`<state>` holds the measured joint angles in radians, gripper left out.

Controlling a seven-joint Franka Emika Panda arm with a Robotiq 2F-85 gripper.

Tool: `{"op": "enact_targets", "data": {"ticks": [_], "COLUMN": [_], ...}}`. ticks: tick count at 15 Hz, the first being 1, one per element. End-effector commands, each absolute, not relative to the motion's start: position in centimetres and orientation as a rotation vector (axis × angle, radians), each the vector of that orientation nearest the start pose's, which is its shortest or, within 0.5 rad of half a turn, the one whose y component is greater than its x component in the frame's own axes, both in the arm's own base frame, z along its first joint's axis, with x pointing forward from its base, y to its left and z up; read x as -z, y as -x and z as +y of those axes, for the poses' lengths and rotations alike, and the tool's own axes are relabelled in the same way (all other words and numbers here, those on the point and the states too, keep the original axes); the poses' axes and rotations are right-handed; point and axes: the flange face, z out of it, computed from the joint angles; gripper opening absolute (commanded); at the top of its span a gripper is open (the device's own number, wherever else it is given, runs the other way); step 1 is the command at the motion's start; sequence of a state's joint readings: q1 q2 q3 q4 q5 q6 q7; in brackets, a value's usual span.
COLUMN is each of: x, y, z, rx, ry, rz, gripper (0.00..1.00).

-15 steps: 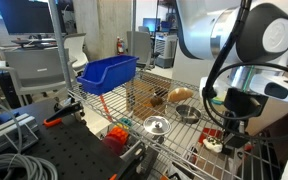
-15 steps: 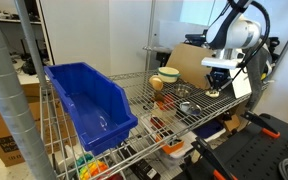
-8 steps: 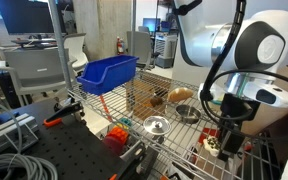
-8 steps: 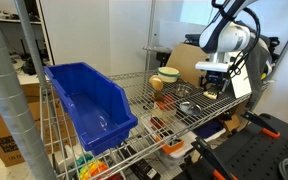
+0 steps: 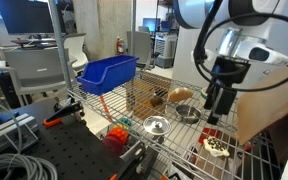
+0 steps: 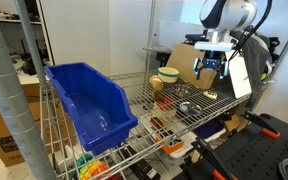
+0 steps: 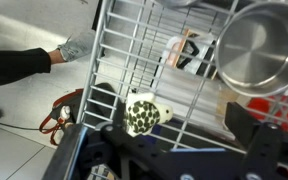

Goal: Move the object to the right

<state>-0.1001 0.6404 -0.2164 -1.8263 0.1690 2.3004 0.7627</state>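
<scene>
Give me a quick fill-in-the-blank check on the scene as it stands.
The gripper hovers above the wire shelf with its jaws ____.
The speckled object lies on the shelf beside a ____ bowl.
The large bin on the shelf is ____ in colour.
Missing: open; metal; blue.

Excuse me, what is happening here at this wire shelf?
The robot arm's gripper hangs open above the wire shelf and holds nothing. Under it, a small spotted round object lies on the wires, free of the fingers. A metal bowl stands close by, and a blue bin sits farther along the shelf.
</scene>
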Motion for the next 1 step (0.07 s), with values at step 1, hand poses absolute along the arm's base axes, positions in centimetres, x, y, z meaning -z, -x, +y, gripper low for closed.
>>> {"op": "enact_targets", "data": {"ticks": [1], "x": [-18.11], "y": [-60.31], "z": [-18.67], "rx": [-0.215], "ry": [2.650], "rz": [1.755], "gripper": [1.00]}}
